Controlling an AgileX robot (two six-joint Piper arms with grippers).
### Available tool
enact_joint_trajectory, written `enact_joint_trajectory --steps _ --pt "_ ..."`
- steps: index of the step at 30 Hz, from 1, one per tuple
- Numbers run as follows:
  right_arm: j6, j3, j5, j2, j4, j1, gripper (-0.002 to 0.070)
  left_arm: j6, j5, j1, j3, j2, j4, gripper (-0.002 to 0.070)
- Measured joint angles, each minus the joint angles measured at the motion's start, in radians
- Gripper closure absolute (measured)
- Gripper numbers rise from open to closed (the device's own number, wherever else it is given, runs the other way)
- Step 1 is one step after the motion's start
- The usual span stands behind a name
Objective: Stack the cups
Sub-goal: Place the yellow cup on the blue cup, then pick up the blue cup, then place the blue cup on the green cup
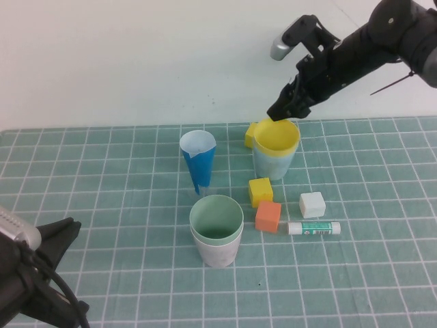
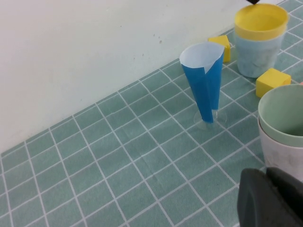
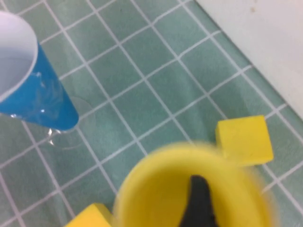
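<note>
The yellow cup (image 1: 276, 137) sits nested in the light blue cup (image 1: 273, 164) at the back of the mat. It also shows in the left wrist view (image 2: 261, 21). My right gripper (image 1: 281, 113) is at this cup's back rim and reaches into its mouth (image 3: 199, 203). The sage green cup (image 1: 216, 217) sits nested in the pale pink cup (image 1: 218, 251) nearer the front. My left gripper (image 1: 58, 239) is shut and empty, high at the front left, well to the left of the pink cup (image 2: 284, 151).
A dark blue paper cone (image 1: 198, 160) stands upright left of the yellow cup. Two yellow blocks (image 1: 260, 190) (image 1: 251, 134), an orange block (image 1: 268, 216), a white block (image 1: 312, 204) and a glue stick (image 1: 314, 228) lie between and right of the stacks.
</note>
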Motion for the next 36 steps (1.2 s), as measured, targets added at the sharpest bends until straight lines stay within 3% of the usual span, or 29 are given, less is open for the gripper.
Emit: enact_joint_trajectory --steps 5,9,11,15,16,28,33,36 --pt "0.035 0.0 0.011 0.033 -0.051 0.01 0.0186 0.0 -0.002 0.0 0.0 0.0 0.0 0.0674" --pt "0.08 0.0 0.007 0.09 -0.055 0.01 0.0216 0.0 -0.002 0.0 0.0 0.0 0.0 0.0674" --pt "0.098 0.0 -0.002 0.11 -0.055 0.01 0.0293 0.0 -0.002 0.0 0.0 0.0 0.0 0.0674" --pt "0.111 0.0 0.001 0.126 -0.067 0.01 0.0547 0.0 -0.002 0.0 0.0 0.0 0.0 0.0674" --pt "0.113 -0.002 0.007 0.126 -0.069 0.01 0.0572 0.0 -0.002 0.0 0.0 0.0 0.0 0.0674" --pt "0.214 -0.221 0.215 -0.033 -0.079 0.018 0.0573 0.002 -0.009 0.0 0.0 0.0 0.0 0.0675" --pt "0.243 -0.158 0.226 -0.141 -0.091 0.12 0.0574 0.002 -0.009 0.0 0.0 0.0 0.0 0.0675" --pt "0.254 -0.059 0.23 -0.179 -0.189 0.224 0.0575 0.002 -0.009 0.0 0.0 0.0 0.0 0.0675"
